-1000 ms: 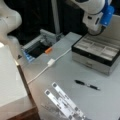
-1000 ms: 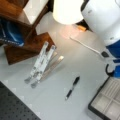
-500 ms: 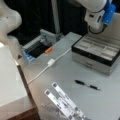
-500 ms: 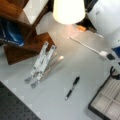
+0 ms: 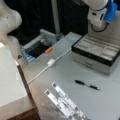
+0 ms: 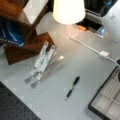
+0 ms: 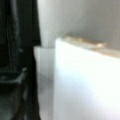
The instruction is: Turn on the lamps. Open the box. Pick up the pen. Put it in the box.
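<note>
The box [image 5: 93, 58] stands open at a front view's right, its pale grey compartments showing; a corner of the box [image 6: 107, 103] also shows in a front view. The black pen [image 5: 87, 85] lies flat on the grey table in front of it, and the pen [image 6: 72, 87] lies free, with nothing touching it. A lamp shade [image 6: 68, 10] glows brightly at the top. My gripper [image 5: 98, 23] hangs on the white and blue arm above the box's back edge, well away from the pen. The wrist view shows no fingers, only a bright white surface and a dark area at the left.
Two long white bars [image 5: 64, 102] lie on a stand near the table's front; the bars [image 6: 41, 62] lean by a wooden shelf [image 6: 22, 42]. A white cable with a switch [image 5: 50, 62] crosses the table. The wooden shelf's flat white top shows at the left.
The arm has drawn back toward the top right and fills less of the front view that shows the lamp. Pen, box and bars have not moved.
</note>
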